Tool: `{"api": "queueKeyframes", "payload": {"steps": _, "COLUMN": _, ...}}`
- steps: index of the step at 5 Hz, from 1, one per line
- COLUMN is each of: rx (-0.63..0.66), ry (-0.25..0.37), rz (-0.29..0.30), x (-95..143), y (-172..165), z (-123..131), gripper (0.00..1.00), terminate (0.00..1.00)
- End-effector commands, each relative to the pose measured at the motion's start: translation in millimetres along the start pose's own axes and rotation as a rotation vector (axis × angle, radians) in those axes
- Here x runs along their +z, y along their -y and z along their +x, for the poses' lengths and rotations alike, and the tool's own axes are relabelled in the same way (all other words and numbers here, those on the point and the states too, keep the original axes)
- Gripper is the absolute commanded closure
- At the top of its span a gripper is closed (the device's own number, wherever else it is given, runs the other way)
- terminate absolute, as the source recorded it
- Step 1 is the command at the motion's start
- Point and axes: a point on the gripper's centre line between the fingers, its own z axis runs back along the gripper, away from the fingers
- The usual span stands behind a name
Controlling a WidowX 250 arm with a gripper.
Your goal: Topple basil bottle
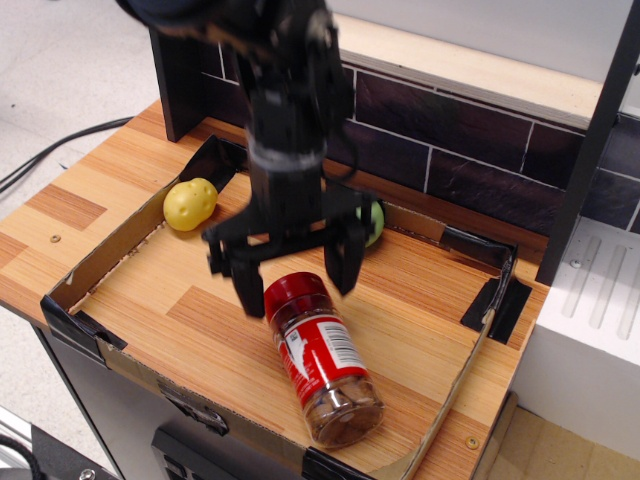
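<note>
Basil bottle lies on its side on the bench, red cap toward the end effector. End effector spread wide, above the cap, gripping nothing. Topple looks done; only retreat left.

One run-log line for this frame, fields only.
tool: open, above cap | basil bottle: on its side, released | lemon-like fruit: untouched | status: toppled

Just one camera here, mounted high out front and a bit to the right, looking down at an angle across the desk toward the dark tiled back wall. Pretty close in, arm cropped at the top.
</note>
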Motion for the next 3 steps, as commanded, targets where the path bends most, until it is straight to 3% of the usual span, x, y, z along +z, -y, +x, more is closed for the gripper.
{"api": "queueKeyframes", "payload": {"steps": 1, "rx": -0.019, "ry": 0.091, "rz": -0.021, "x": 75.7, "y": 6.6, "z": 11.2, "gripper": 0.00, "terminate": 0.00}}
{"api": "queueKeyframes", "payload": {"steps": 2, "rx": -0.019, "ry": 0.091, "rz": -0.021, "x": 75.7, "y": 6.6, "z": 11.2, "gripper": 0.00, "terminate": 0.00}}
{"api": "queueKeyframes", "payload": {"steps": 3, "rx": -0.019, "ry": 0.091, "rz": -0.021, "x": 75.7, "y": 6.6, "z": 11.2, "gripper": 0.00, "terminate": 1.00}}
